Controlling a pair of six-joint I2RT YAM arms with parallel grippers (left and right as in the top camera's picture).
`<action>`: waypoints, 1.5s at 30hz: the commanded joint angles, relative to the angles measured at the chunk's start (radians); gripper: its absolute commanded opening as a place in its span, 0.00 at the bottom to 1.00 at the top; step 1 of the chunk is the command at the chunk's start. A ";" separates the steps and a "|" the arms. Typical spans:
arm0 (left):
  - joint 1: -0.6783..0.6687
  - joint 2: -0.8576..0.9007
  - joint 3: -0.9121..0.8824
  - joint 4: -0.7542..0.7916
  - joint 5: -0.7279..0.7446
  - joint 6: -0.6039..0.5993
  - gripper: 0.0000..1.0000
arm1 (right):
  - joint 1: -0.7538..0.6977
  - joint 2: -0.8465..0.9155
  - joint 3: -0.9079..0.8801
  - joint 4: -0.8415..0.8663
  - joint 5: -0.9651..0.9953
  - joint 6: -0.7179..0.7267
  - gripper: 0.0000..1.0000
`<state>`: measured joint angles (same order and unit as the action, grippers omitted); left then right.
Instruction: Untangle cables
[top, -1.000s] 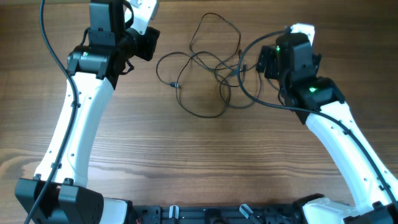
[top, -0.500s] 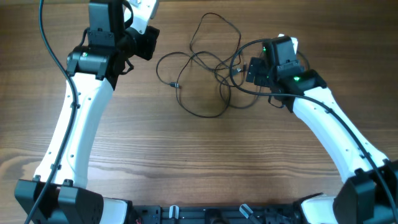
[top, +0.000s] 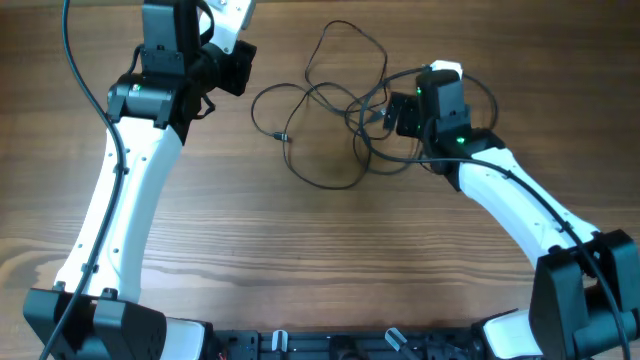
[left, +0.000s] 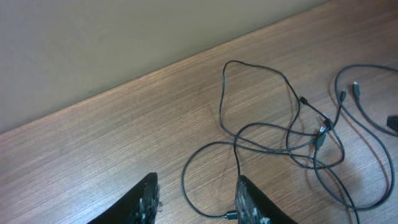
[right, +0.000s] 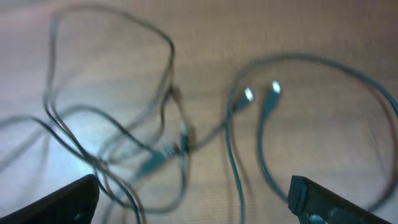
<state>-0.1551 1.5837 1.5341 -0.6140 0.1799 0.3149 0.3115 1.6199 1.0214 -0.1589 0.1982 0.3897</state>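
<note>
Bare table (top: 330, 260) spreads before your cables (top: 349, 108). Your right gripper (right: 193, 190) gapes over them, left gripper (left: 196, 194) half open, both empty.

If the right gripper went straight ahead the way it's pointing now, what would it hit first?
Most likely the cables: the right gripper, jaws wide open, points at the strands with two small plug ends. The view is blurred, so height above the table is unclear.
</note>
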 joint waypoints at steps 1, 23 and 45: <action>0.001 -0.028 -0.005 0.001 0.001 -0.009 0.41 | 0.005 0.019 -0.003 0.042 -0.012 0.018 0.99; 0.000 -0.028 -0.005 0.000 0.002 -0.009 0.41 | 0.005 0.040 -0.212 0.180 0.014 0.134 1.00; 0.000 -0.028 -0.005 0.004 0.002 -0.009 0.41 | 0.002 0.087 -0.201 0.095 -0.043 0.159 1.00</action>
<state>-0.1551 1.5837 1.5341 -0.6132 0.1799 0.3145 0.3115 1.6901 0.8173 -0.0513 0.1741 0.5381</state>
